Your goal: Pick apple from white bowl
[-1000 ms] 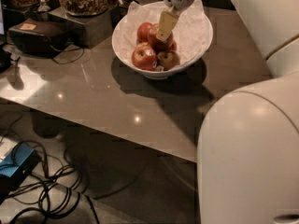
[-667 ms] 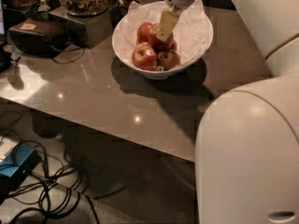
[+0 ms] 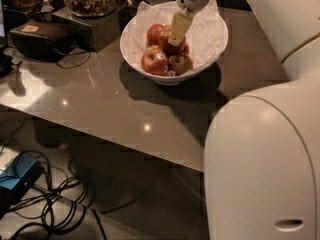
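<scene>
- The gripper point(image 3: 176, 34) hangs inside the white bowl point(image 3: 132, 59) and has hardly shifted over the last second; I cannot tell whether it is apart or clamped.
- The apple point(image 3: 166, 45) lies directly beneath its tip.
- The state of the jaws is unclear, so I cannot say whether a grasp is happening at this moment.

Glossy white bowl point(image 3: 165, 78) with crinkly white paper point(image 3: 210, 29) lining it. The apple point(image 3: 155, 61) up front is red with faint yellow streaks, and the smaller apple point(image 3: 181, 63) next to it is more yellowish-red. The gripper point(image 3: 175, 38), down in the bowl over the fruit, is pale yellow. The table point(image 3: 100, 104) is shiny grey-brown, the cables point(image 3: 55, 209) are black, and the box point(image 3: 15, 176) on the floor is blue.
</scene>
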Tool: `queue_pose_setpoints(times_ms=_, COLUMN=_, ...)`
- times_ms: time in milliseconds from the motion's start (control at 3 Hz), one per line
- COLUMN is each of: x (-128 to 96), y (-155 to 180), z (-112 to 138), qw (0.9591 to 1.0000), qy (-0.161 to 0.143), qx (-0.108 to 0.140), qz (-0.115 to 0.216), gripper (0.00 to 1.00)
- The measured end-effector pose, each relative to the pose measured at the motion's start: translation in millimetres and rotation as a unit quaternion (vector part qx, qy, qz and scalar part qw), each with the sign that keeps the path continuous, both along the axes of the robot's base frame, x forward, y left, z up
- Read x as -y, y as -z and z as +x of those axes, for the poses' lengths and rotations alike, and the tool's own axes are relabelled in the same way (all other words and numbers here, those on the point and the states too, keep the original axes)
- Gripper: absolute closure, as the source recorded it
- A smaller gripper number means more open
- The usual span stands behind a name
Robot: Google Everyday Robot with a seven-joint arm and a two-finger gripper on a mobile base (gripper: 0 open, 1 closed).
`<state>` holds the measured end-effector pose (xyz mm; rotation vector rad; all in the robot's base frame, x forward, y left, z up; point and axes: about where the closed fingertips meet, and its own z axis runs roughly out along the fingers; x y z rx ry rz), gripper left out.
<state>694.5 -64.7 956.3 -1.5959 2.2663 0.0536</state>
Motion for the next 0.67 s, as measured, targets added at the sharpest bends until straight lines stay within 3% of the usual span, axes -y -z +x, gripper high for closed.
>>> queue_pose_setpoints(times_ms=333, x=-0.5, y=7.4, z=-2.0, qw=0.9999, qy=-0.009, qx=-0.009, qz=0.002, gripper=0.00)
queue_pose_setpoints(times_ms=667, x=-1.9, y=9.4, z=-2.7, qw=0.9999, qy=-0.013, qx=-0.012, qz=0.002, gripper=0.00)
